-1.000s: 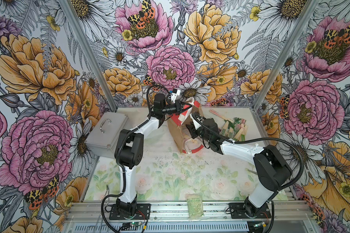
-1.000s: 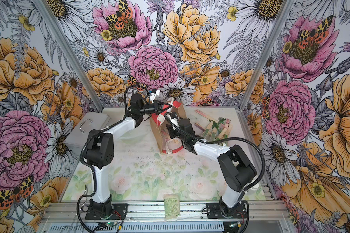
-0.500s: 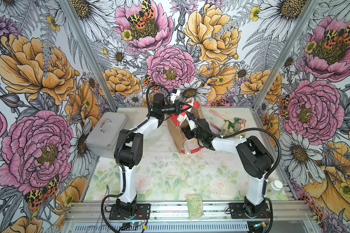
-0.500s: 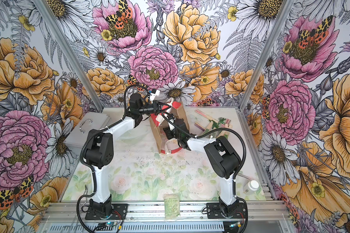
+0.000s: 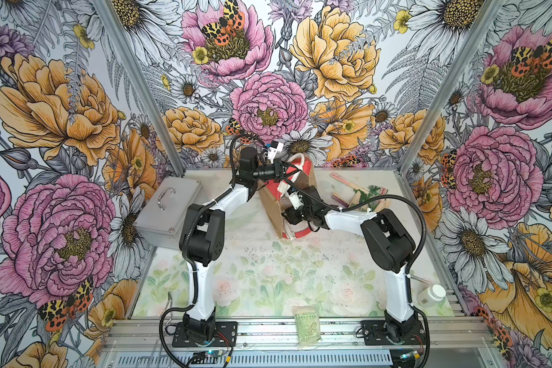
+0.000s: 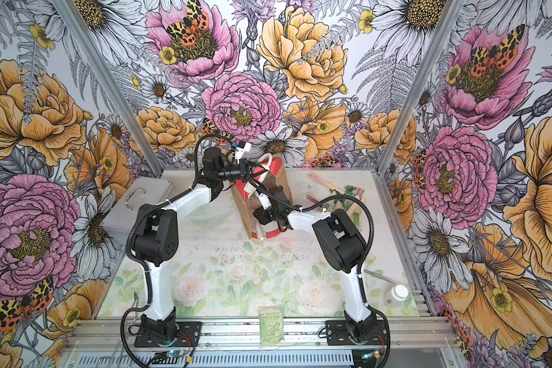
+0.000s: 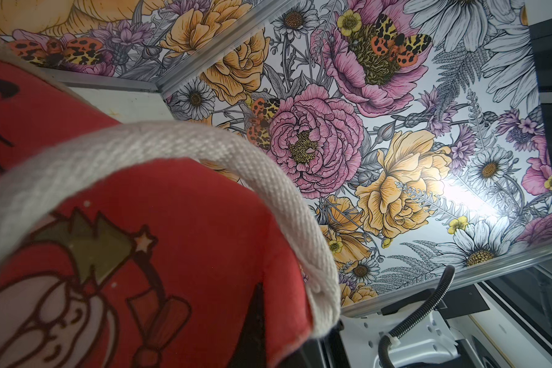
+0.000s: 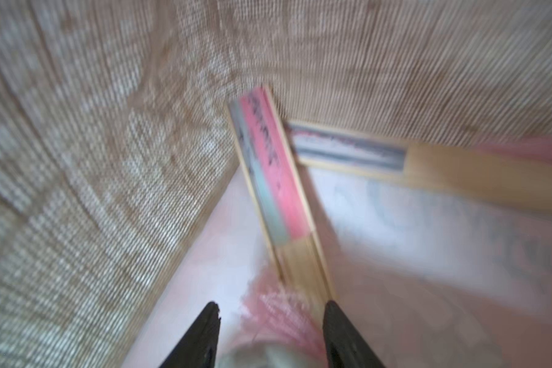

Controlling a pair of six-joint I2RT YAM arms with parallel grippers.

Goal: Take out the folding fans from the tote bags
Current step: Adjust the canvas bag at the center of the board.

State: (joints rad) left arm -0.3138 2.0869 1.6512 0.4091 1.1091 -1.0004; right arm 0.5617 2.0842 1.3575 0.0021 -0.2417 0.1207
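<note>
As right jaws widen, deeper in bag [image 5: 270, 210]

A grey metal case [image 5: 169, 207] with a curved handle sits shut at the left edge of the floral-printed table mat [image 5: 268, 280]. A green printed packet [image 5: 306, 325] lies flat across the front rail. A white plastic bottle [image 5: 431, 294] lies at the front right corner.

The right gripper shows in the tote bag's opening in both top views, and its wrist view blurs two folding fans [image 8: 274, 178].
</note>
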